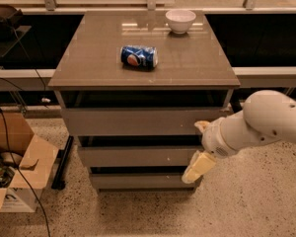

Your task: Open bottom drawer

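The bottom drawer (138, 180) is the narrowest, lowest grey-brown front of the three-drawer cabinet, and it sits closed. My gripper (197, 167) hangs from the white arm (266, 125) at the cabinet's right front corner. Its cream fingers (193, 172) point down-left, level with the gap above the bottom drawer's right end. The middle drawer (138, 156) and the top drawer (133, 121) are closed too.
A blue soda can (139, 56) lies on its side on the cabinet top (89, 63), and a white bowl (180, 19) stands at the back. An open cardboard box (15, 167) sits on the floor at the left, with black cables beside it.
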You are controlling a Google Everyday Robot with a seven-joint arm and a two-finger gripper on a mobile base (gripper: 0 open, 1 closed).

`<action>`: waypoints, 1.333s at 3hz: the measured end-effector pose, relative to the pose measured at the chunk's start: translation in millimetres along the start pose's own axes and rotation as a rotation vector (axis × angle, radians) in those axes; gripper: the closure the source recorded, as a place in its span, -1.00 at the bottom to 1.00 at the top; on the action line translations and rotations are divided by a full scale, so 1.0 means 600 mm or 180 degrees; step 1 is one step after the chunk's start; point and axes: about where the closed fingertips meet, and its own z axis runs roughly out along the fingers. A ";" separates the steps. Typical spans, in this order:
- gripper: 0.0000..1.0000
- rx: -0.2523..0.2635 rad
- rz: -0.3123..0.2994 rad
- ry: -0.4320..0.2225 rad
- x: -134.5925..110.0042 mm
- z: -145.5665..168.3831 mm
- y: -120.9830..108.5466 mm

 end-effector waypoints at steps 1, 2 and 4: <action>-1.00 -0.0148 0.0189 -0.0261 0.028 0.072 -0.004; -1.00 -0.0337 0.0399 -0.0418 0.062 0.138 -0.006; -1.00 -0.0572 0.0629 -0.0469 0.095 0.183 -0.006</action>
